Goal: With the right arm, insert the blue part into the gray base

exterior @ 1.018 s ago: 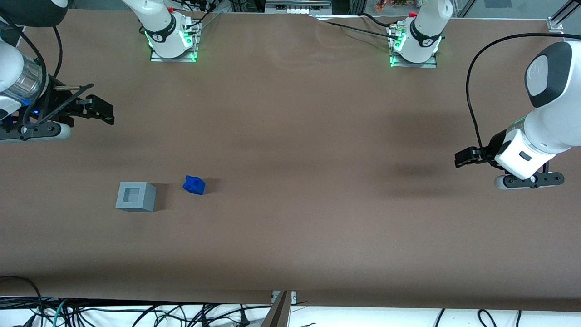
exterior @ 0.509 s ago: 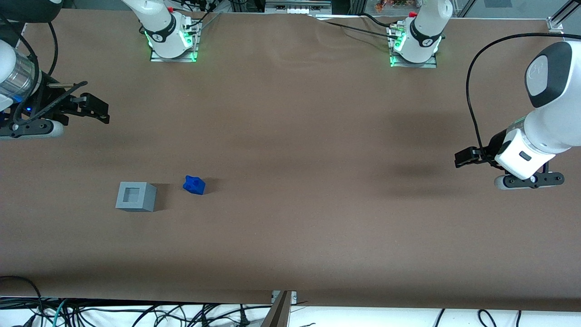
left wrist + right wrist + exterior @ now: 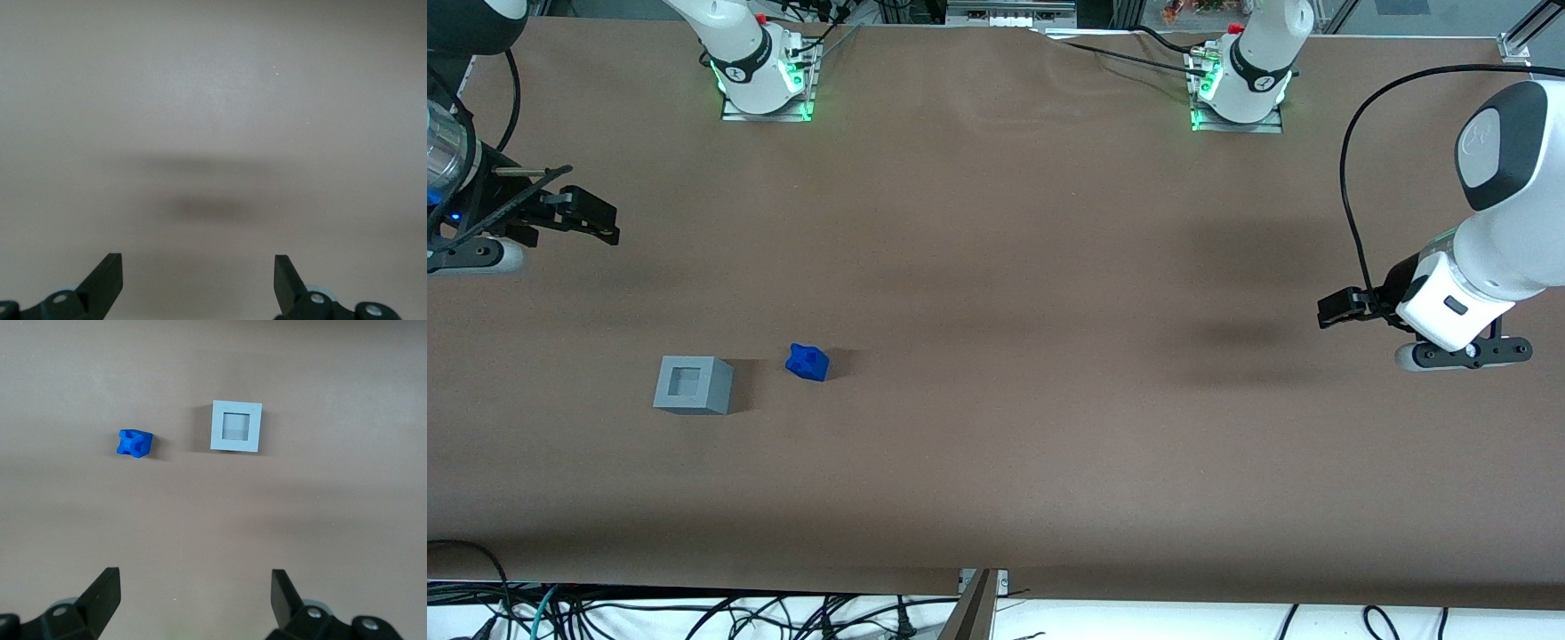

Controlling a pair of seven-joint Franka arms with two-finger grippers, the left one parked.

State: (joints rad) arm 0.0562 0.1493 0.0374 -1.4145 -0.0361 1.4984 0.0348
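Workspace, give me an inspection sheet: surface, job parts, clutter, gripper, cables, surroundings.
Surface: brown table, bare apart from two parts.
Blue part: blue part lies on the table beside the gray base, apart from it.
Gray base: gray base upright, socket up and empty.
Clutter: nothing seen.
Gripper: right gripper open, empty, farther from the front camera than both parts, at the working arm's end.
Cables: loose cables below the table's near edge.
Surroundings: two arm bases lit green.

White right arm (image 3: 445, 151), silvery wrist band, black end effector (image 3: 600, 222), seemingly blue light
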